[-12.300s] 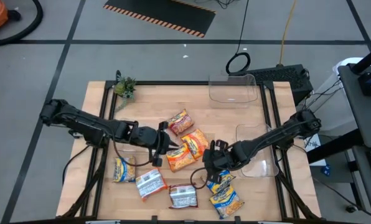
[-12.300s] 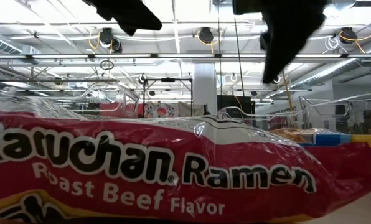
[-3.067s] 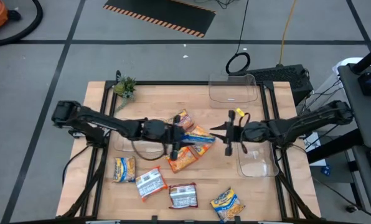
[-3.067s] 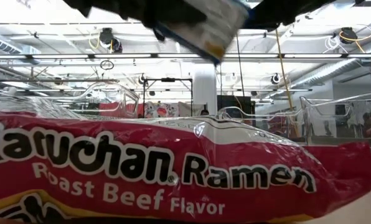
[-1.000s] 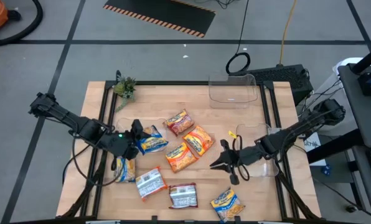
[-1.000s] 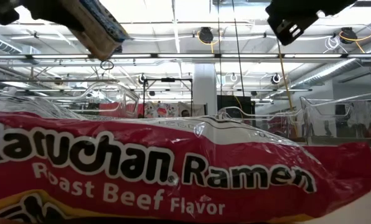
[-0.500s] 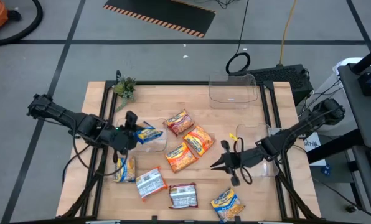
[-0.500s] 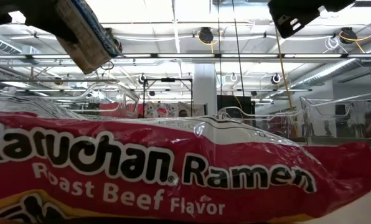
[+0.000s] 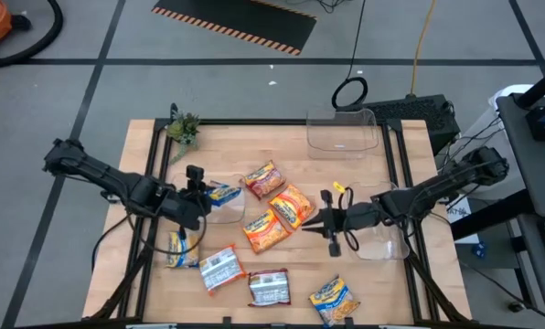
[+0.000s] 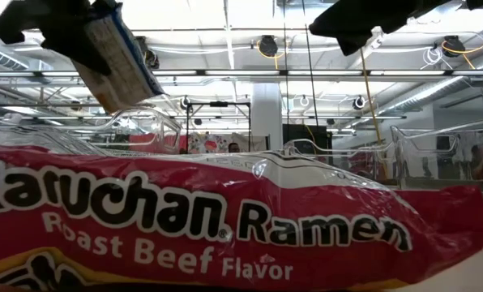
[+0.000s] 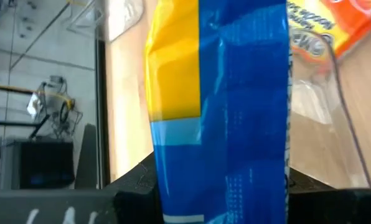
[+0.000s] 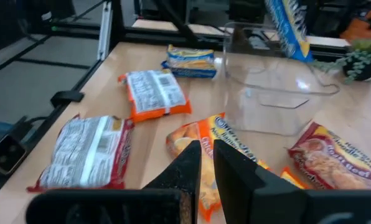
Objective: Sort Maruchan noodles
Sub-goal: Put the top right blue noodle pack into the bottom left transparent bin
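While the left gripper [image 9: 202,196] clamped a yellow-and-blue packet [image 9: 219,194] over the clear bin [image 9: 219,211], the closed, empty right gripper [image 9: 311,222] hovered beside the orange packets [image 9: 277,215]. Released crooked, it might have caught the rim and slid out.

Wooden table [image 9: 227,137] holds noodle packets [image 9: 271,289] (clear bins [image 9: 343,131] too).

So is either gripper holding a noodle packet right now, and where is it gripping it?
Yes. The left gripper is shut on a yellow-and-blue packet, pinched at one end above the clear bin. The right gripper is shut and holds nothing.
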### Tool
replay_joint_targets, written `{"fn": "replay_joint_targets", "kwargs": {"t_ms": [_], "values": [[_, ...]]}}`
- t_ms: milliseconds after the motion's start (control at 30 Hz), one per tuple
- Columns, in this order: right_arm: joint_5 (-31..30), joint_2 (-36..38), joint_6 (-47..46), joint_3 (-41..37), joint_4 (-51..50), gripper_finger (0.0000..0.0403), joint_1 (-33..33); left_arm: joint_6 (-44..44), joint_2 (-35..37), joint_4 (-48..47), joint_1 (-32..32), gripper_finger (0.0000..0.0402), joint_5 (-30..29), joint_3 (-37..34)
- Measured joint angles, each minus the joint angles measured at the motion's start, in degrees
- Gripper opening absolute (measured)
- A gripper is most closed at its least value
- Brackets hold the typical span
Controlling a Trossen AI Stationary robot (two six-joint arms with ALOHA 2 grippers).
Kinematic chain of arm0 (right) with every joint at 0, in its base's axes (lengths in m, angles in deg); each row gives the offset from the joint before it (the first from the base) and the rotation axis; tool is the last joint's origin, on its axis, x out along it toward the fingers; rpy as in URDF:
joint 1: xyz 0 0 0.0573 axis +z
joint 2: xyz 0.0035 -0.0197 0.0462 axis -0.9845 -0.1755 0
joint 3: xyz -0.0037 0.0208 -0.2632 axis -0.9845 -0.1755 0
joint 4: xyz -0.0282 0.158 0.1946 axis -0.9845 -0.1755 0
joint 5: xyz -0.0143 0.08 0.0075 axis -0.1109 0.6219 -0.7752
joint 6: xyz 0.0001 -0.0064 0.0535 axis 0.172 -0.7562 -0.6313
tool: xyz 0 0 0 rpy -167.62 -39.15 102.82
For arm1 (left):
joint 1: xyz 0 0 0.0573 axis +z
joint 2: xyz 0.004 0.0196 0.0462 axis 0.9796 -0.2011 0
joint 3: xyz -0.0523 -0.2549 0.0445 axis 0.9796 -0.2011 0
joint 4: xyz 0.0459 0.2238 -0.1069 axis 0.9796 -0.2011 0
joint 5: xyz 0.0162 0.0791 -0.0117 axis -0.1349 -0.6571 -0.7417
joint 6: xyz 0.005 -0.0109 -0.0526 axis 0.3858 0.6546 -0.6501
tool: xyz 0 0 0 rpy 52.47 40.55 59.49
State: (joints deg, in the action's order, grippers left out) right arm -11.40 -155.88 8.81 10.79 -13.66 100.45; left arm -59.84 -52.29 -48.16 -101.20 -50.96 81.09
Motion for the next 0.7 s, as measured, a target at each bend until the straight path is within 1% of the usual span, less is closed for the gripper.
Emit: {"fn": "replay_joint_targets", "kwargs": {"t_ms": [100, 200, 300, 433, 700], "values": [[0.02, 0.0, 0.02, 0.0, 0.06, 0.0036, -0.73, -2.59, -1.57, 1.33, 0.13, 0.0143, -0.38, 0.0], [0.07, 0.03, 0.23, 0.0, -0.16, 0.0036, -1.31, -5.88, -2.92, 0.63, 0.13, 0.0143, 0.28, 0.0], [0.09, 0.03, 0.93, 0.0, -0.26, 0.0036, -1.98, -7.52, -4.2, -1.4, 0.13, 0.0143, 0.26, 0.0], [0.12, 0.05, 1.46, 0.0, -0.25, 0.0036, -3.04, -10.33, -6.16, -1.67, 0.28, 0.0143, 0.37, 0.0], [0.19, 0.05, 1.44, 0.0, -0.15, 0.0036, -3.67, -11.76, -8.24, -2.0, 0.28, 0.0143, 0.48, 0.0]]}}
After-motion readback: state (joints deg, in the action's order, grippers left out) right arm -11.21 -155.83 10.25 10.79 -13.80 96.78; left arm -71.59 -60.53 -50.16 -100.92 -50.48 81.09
